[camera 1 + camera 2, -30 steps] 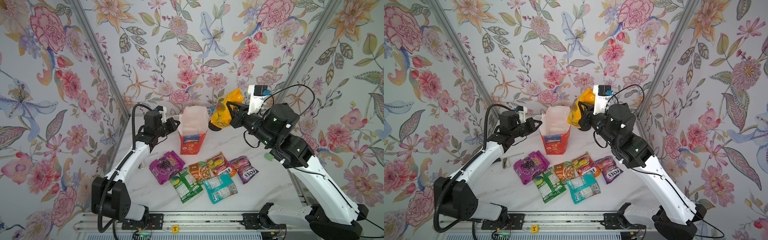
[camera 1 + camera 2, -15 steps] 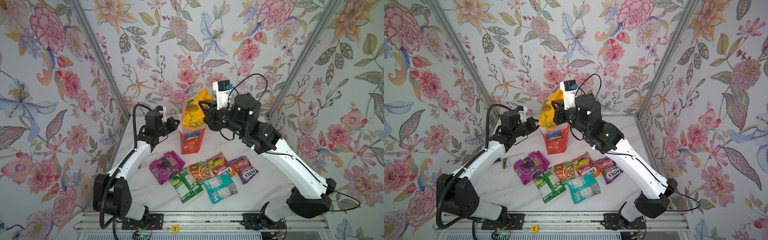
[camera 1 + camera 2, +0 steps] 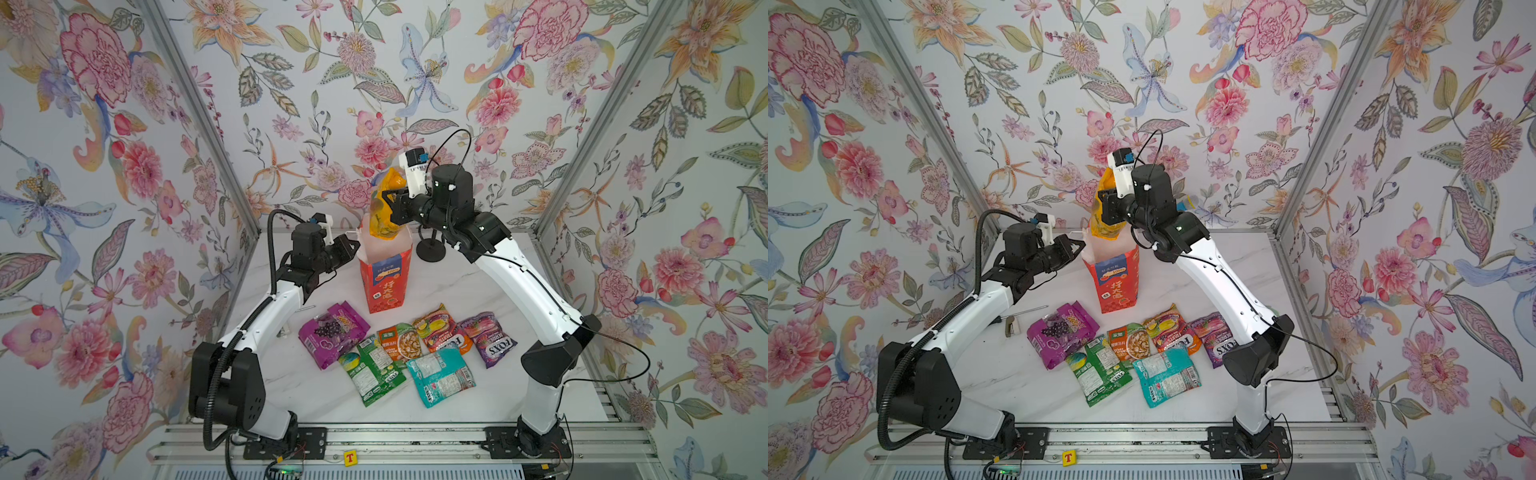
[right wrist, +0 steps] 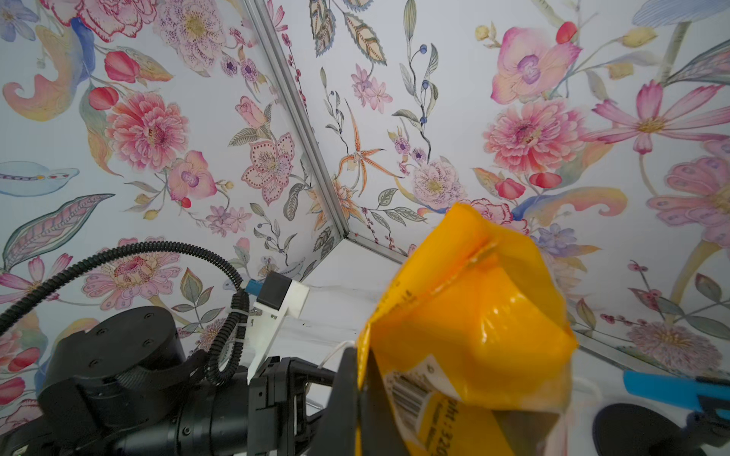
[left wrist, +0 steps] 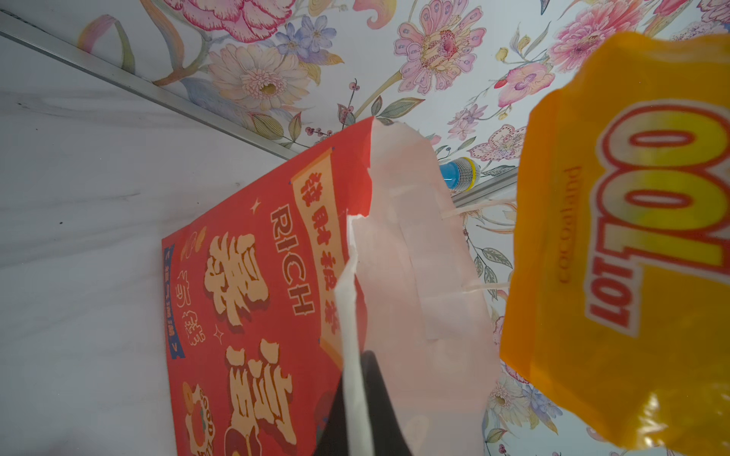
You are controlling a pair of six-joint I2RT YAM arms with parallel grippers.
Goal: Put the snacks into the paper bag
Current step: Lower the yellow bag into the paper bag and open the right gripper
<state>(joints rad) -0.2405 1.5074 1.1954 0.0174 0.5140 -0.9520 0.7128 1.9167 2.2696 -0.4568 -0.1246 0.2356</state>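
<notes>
My right gripper (image 3: 394,199) is clamped shut on one edge of the orange-yellow packet (image 3: 383,220). The packet hangs over the mouth of the paper bag (image 3: 386,286), its lower end at or just inside the rim. My left gripper (image 3: 352,247) is pinched closed on the bag's rim, steadying it upright. Six more packets (image 3: 440,376) lie in front. I judge the packet light, soft and slippery, so hold it by a sealed edge. The thin bag would tip easily.

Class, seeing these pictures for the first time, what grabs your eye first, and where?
The right gripper holds an orange-yellow packet over the open red paper bag, while the left gripper pinches its rim. Six more packets lie clustered on the table in front.
</notes>
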